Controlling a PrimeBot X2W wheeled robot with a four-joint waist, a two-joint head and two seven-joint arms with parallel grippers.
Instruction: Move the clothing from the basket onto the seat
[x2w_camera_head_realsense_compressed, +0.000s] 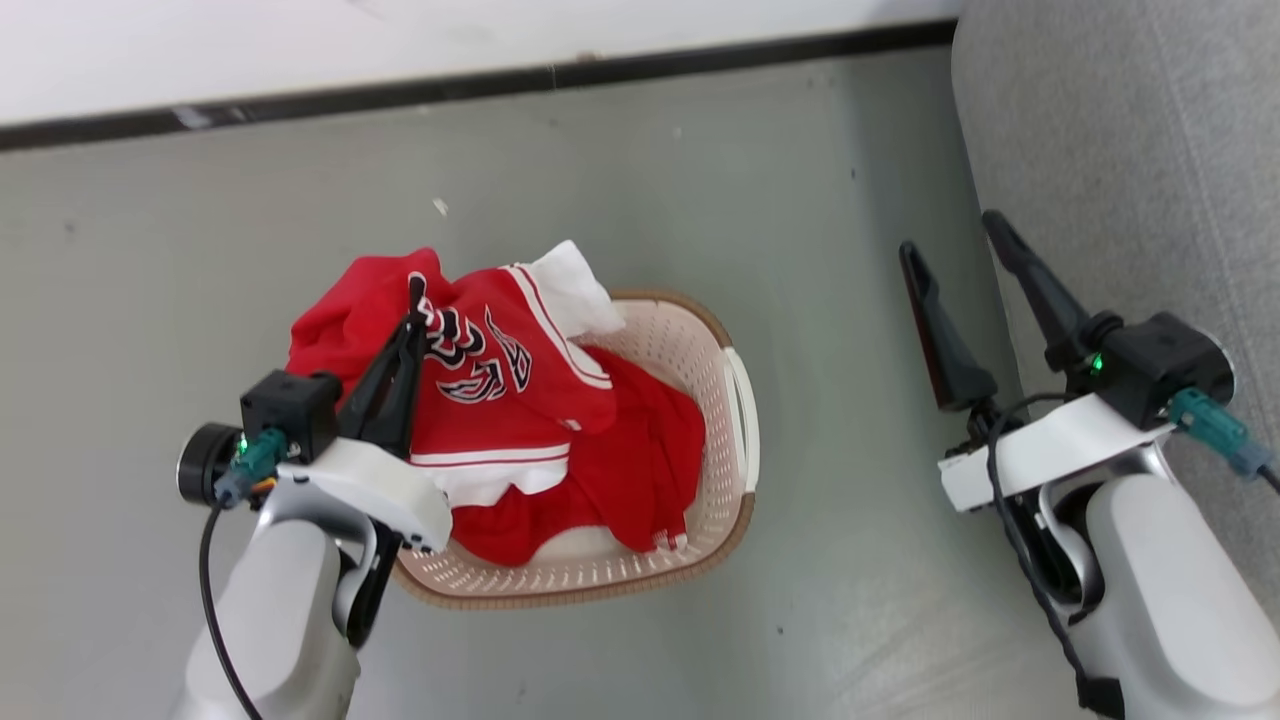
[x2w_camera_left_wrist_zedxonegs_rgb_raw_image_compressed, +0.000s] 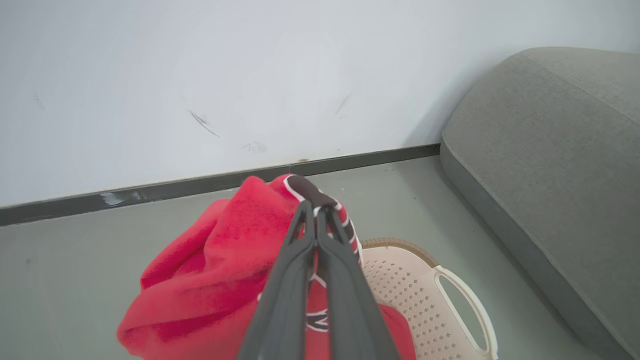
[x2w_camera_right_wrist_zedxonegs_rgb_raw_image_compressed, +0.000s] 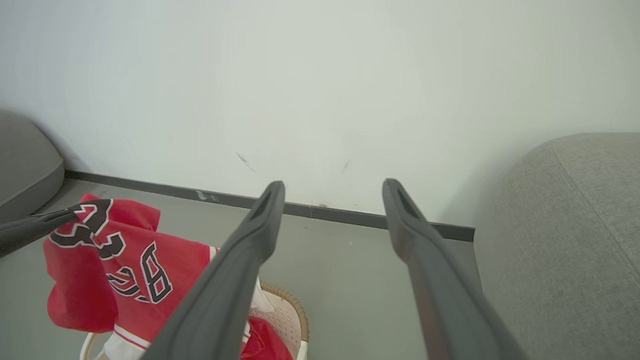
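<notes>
My left gripper (x2w_camera_head_realsense_compressed: 415, 290) is shut on the red jersey (x2w_camera_head_realsense_compressed: 500, 370) with its black "23", which hangs lifted above the cream basket (x2w_camera_head_realsense_compressed: 700, 400) and partly out over its left rim. Its pinched fingertips (x2w_camera_left_wrist_zedxonegs_rgb_raw_image_compressed: 316, 207) hold a fold of the jersey (x2w_camera_left_wrist_zedxonegs_rgb_raw_image_compressed: 210, 280). A plainer red piece (x2w_camera_head_realsense_compressed: 640, 460) still lies inside the basket. My right gripper (x2w_camera_head_realsense_compressed: 950, 232) is open and empty, held over the floor beside the grey seat (x2w_camera_head_realsense_compressed: 1120, 150). From the right wrist I see the jersey (x2w_camera_right_wrist_zedxonegs_rgb_raw_image_compressed: 125, 260), the basket (x2w_camera_right_wrist_zedxonegs_rgb_raw_image_compressed: 285, 315) and the seat (x2w_camera_right_wrist_zedxonegs_rgb_raw_image_compressed: 575, 240).
The basket stands on a grey floor (x2w_camera_head_realsense_compressed: 700, 170) with a white wall and dark baseboard (x2w_camera_head_realsense_compressed: 400, 95) behind. The seat fills the right side, close to my right arm. A second grey cushion (x2w_camera_right_wrist_zedxonegs_rgb_raw_image_compressed: 25, 160) sits at the far left of the right wrist view.
</notes>
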